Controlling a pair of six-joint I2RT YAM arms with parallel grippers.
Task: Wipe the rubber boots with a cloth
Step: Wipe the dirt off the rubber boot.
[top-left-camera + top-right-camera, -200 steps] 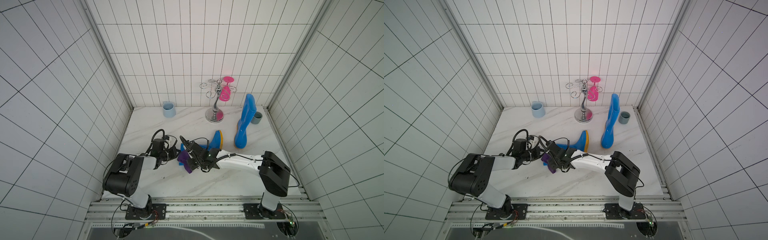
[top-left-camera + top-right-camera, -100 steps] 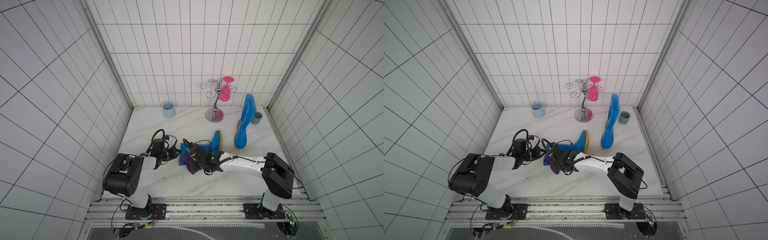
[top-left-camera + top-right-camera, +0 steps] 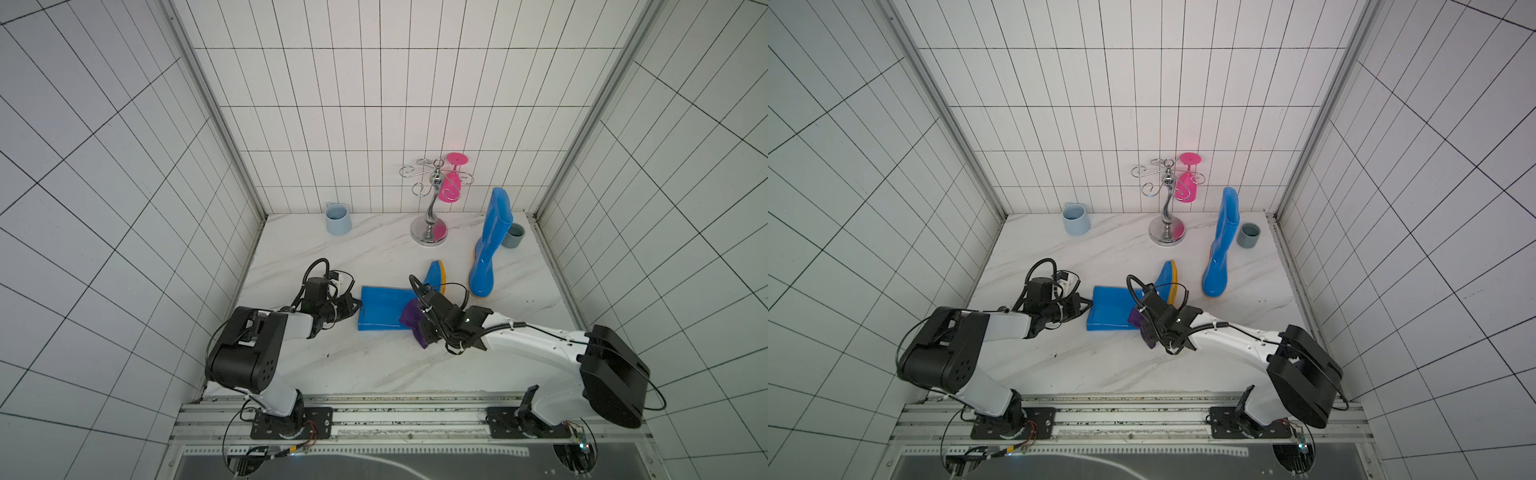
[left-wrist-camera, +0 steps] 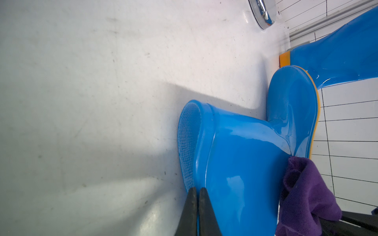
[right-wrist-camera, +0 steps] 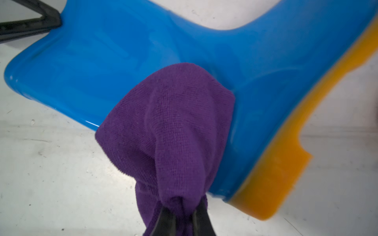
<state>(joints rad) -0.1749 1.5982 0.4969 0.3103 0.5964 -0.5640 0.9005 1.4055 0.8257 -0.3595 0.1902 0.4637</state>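
- Two glossy blue rubber boots: lying boot [image 3: 382, 311], upright boot [image 3: 488, 245].
- Left pincer [image 4: 197, 190] nips lying boot's rim.
- Right pincer [image 5: 182, 208] pinches purple fabric cloth [image 5: 173, 122] against its ankle.

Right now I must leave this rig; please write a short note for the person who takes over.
The left pincer is shut on the top rim of the lying boot.
The right pincer is shut on the cloth, pressed on that boot's ankle.
The standing boot is upright at the back right, untouched.
Done: how much is wiped, I cannot tell.
Left: finish this boot, then wipe the other.
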